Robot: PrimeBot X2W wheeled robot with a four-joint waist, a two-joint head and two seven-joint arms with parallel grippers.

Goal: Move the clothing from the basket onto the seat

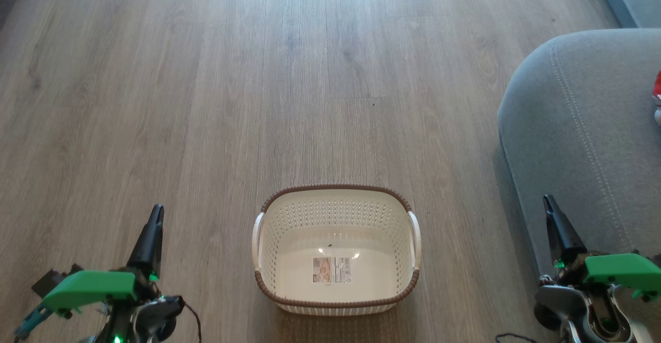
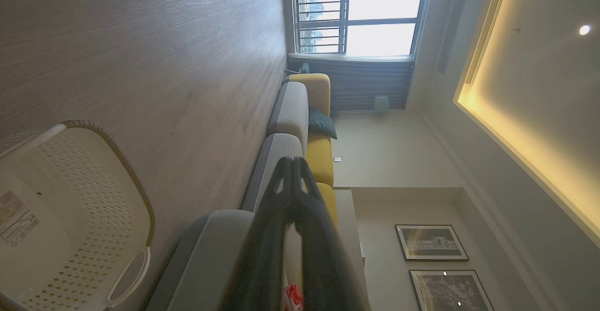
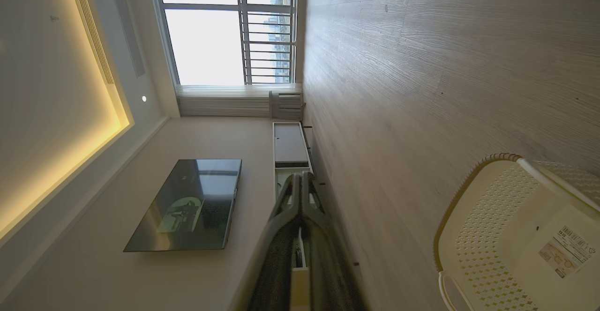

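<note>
Clothing: one red scrap with a bit of white, lying on the seat at the right edge of my head view, cut off by the frame.
I count one basket on the wood floor between my two grippers, with one paper label on its bottom. The left gripper and right gripper each have both fingers pressed together, holding nothing. In the left wrist view my own fingers mostly hide the red fabric, so I cannot tell how many garments there are.
</note>
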